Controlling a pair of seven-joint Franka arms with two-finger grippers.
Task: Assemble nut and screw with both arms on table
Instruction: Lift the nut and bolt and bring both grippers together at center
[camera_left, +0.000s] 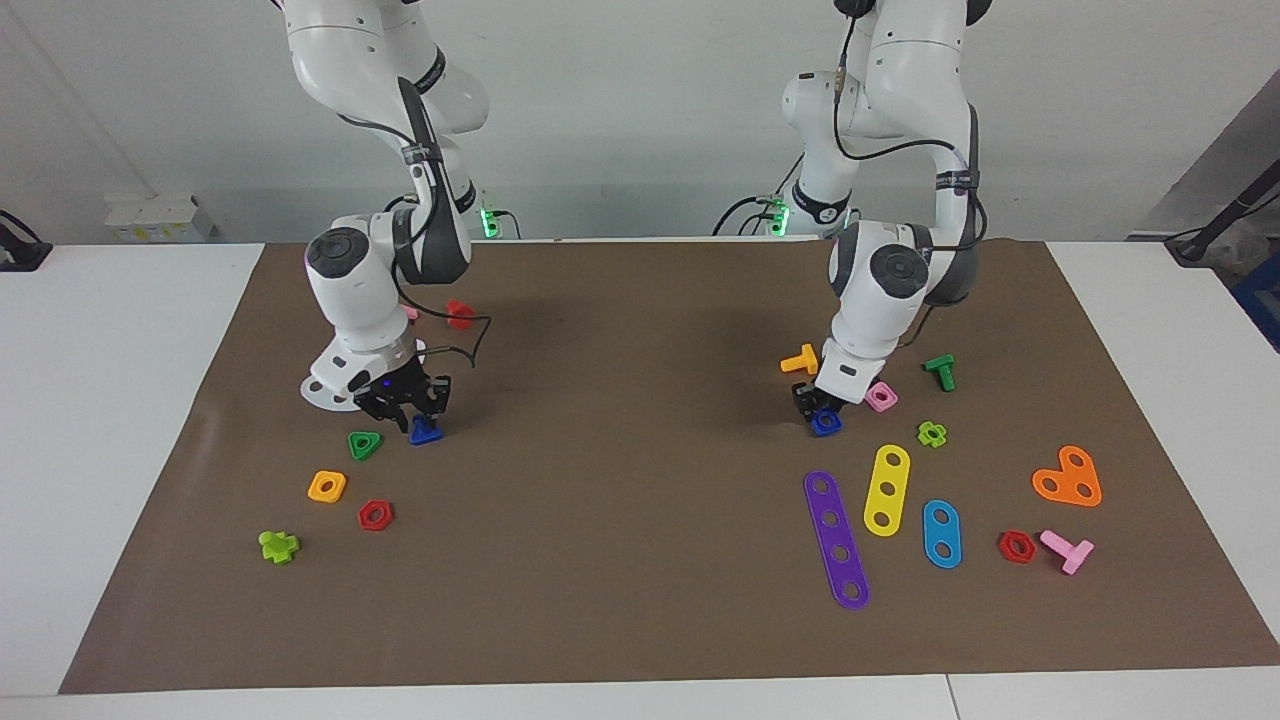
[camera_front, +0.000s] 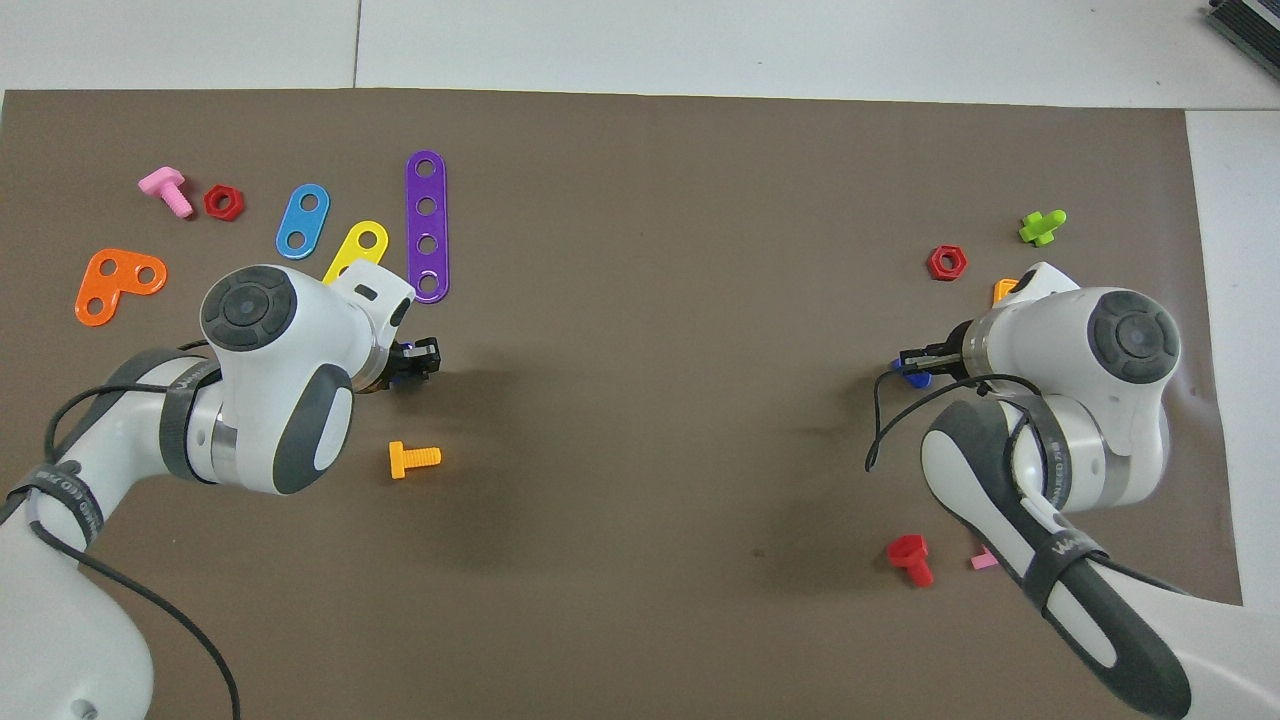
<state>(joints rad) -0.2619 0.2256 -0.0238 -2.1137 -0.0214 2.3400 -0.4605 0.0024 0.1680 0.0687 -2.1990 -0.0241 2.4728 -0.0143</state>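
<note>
Fingers of our left gripper (camera_left: 822, 408) seem clenched on the nut (camera_left: 826, 424) at the mat's three o'clock in the facing view, our right gripper (camera_left: 408, 408) clasps the screw (camera_left: 425, 432) toward nine, while overhead both pieces mostly hide beneath our wrists.

Glossy plastic nut (camera_left: 826, 424) and screw (camera_left: 425, 432) on a matt brown mat (camera_left: 640, 560).

The white table (camera_left: 120, 420) carries a brown mat (camera_left: 640, 560) (strewn with toy parts).
</note>
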